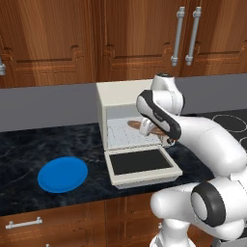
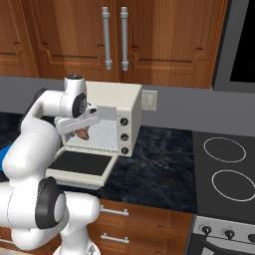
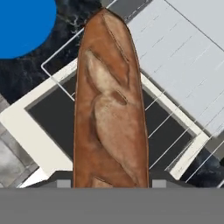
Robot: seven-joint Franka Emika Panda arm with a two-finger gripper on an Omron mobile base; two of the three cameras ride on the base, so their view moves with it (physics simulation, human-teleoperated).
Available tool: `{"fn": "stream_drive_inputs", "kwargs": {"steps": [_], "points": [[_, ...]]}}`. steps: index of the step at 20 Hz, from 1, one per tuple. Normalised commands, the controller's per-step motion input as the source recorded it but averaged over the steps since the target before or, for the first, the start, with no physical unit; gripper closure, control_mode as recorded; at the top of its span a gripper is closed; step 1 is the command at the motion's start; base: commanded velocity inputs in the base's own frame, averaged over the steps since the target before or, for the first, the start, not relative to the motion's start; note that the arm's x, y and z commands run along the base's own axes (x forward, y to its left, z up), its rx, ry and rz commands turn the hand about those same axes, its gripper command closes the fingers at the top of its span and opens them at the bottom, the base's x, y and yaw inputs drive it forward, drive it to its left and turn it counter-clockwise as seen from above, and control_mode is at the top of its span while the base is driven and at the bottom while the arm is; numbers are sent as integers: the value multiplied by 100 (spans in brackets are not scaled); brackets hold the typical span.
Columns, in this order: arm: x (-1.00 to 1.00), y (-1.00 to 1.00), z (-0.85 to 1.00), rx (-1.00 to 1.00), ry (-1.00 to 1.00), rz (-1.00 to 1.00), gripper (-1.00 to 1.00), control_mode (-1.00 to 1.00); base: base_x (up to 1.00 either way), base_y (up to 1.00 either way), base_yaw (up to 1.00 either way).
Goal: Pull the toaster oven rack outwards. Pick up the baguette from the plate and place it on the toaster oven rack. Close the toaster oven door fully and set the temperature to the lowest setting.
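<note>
one loaf, the baguette [image 3: 109, 109], was pinched in the gripper [image 1: 166, 140] above the pulled-out rack [image 3: 175, 78] and open door [image 1: 141, 161]; lowering it flat onto the wires before releasing seemed wisest.

The robot arm [image 1: 212, 140] is white, round and smooth, with fat links and dark grey rings at its joints.

wood cabinets [image 1: 53, 38], grey wall [image 2: 199, 107], dark marble counter [image 1: 29, 149].

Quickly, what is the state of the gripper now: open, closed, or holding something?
Gripper: closed on the baguette, held above the toaster oven rack.
</note>
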Motion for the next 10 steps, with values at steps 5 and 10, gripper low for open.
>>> {"fn": "stream_drive_inputs", "kwargs": {"steps": [5,10], "points": [[0,11,-2,-16,0,29,100,-100,0,0,0],[-27,0,-1,-9,-13,23,100,-100,0,0,0]]}}
